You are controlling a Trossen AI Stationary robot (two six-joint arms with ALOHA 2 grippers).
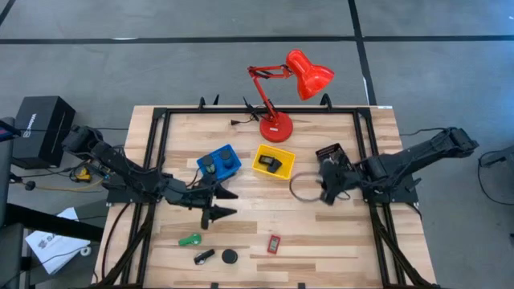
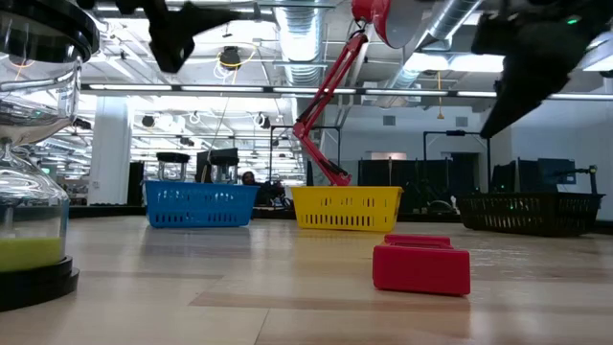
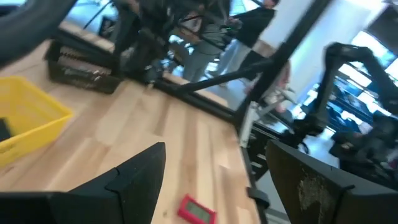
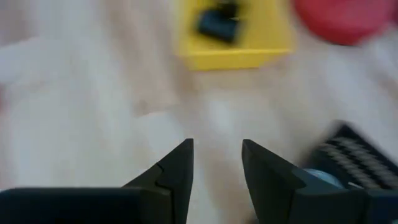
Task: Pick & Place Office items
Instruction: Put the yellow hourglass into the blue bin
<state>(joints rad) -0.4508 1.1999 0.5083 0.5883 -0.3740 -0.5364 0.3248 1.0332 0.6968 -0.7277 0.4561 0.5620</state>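
Note:
My left gripper (image 1: 231, 202) is open above the middle of the table, just near of the blue tray (image 1: 219, 163). In its wrist view (image 3: 216, 149) the red rectangle (image 3: 198, 210) lies on the wood beyond its fingers. My right gripper (image 1: 323, 193) (image 4: 217, 144) is open with nothing between its fingers, beside a loop of its arm's cable. Near the front edge lie a green clip (image 1: 189, 239), a small black piece (image 1: 203, 257), a black disc (image 1: 230, 256) and the red rectangle (image 1: 274, 244) (image 2: 421, 266). The yellow tray (image 1: 273, 162) (image 4: 236, 37) holds a black block (image 4: 217, 22).
A red desk lamp (image 1: 277, 127) stands on its round base at the far middle, its head reaching right. A black mesh tray (image 1: 329, 152) sits far of the right gripper. Black frame rails (image 1: 157, 160) run along the table's sides. Bare wood lies between the trays and the front items.

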